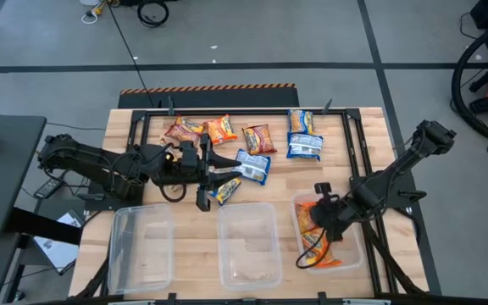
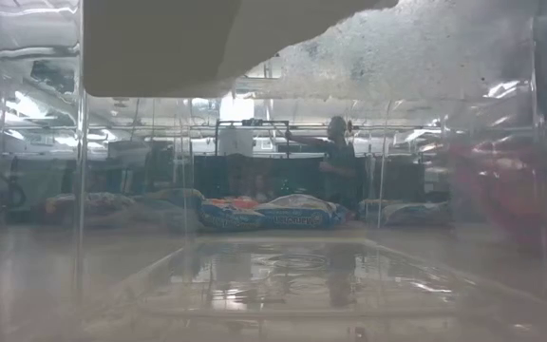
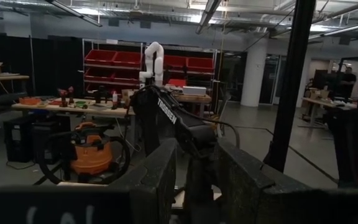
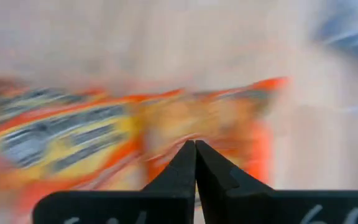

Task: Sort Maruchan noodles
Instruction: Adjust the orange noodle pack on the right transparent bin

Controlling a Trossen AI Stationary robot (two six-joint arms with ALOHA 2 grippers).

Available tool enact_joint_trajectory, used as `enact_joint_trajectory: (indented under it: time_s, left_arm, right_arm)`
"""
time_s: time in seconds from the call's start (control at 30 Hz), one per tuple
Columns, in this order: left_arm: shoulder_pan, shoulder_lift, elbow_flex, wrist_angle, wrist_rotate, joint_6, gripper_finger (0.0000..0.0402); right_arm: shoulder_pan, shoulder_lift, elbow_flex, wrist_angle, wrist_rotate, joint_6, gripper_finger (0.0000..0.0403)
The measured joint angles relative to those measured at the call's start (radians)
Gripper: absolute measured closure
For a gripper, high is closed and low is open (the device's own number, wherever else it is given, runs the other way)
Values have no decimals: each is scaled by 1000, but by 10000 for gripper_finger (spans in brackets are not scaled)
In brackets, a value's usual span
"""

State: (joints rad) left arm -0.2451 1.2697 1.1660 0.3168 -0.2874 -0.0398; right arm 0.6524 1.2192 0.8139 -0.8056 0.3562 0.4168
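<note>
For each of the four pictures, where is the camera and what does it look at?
High view: above the table, looking down; both arms, left hand and right hand show.
Low view: at table height, looking through a clear bin at blue packets.
Left wrist view: faces the room past its own fingers.
Right wrist view: over orange packets.
High and right wrist views share these.

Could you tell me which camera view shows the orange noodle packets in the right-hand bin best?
The high view: the orange packets lie in the right bin under the right gripper. The right wrist view shows two blurred, the low view a reddish smear; the left wrist view shows none.
</note>
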Motion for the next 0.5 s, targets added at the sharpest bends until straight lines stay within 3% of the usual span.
enact_joint_trajectory:
  time_s: [0.17,0.37,0.5]
  left_arm:
    - [-4,0,0,0,0,-7,285]
    - [-6,0,0,0,1,-7,285]
    - [-6,0,0,0,1,-9,285]
  right_arm:
    - [17,42,0,-39,136,-1,337]
    - [47,106,0,-80,191,18,298]
    - [63,121,2,-184,201,117,293]
